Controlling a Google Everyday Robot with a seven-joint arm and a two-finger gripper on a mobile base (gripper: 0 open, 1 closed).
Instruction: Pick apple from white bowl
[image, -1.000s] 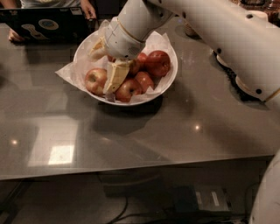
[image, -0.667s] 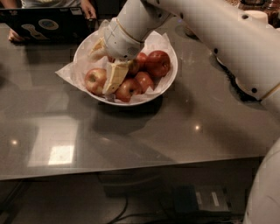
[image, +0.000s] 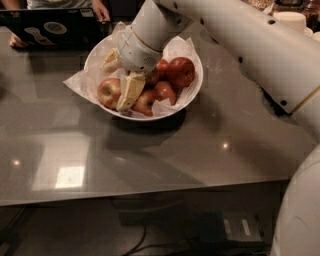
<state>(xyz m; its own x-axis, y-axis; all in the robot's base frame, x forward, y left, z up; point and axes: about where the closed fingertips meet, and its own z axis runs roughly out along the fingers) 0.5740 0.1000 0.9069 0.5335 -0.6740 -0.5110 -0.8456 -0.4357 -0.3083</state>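
The white bowl (image: 192, 90), lined with crinkled white paper, stands at the back middle of the grey table and holds several apples. The pale yellow-gold apple (image: 108, 92) lies at the bowl's front left. Darker red apples (image: 180, 71) fill the right side. My gripper (image: 120, 76) reaches down into the left half of the bowl from the upper right. Its two cream fingers are spread apart: one finger (image: 130, 90) is just right of the pale apple, the other (image: 111, 59) is behind it. The wrist hides the middle of the bowl.
A dark laptop (image: 50, 27) with a person's hands (image: 101, 10) behind it sits at the back left. Stacked beige paper bowls (image: 290, 20) stand at the back right. My white arm (image: 260, 45) spans the right side. The table's front edge (image: 150, 192) runs across below.
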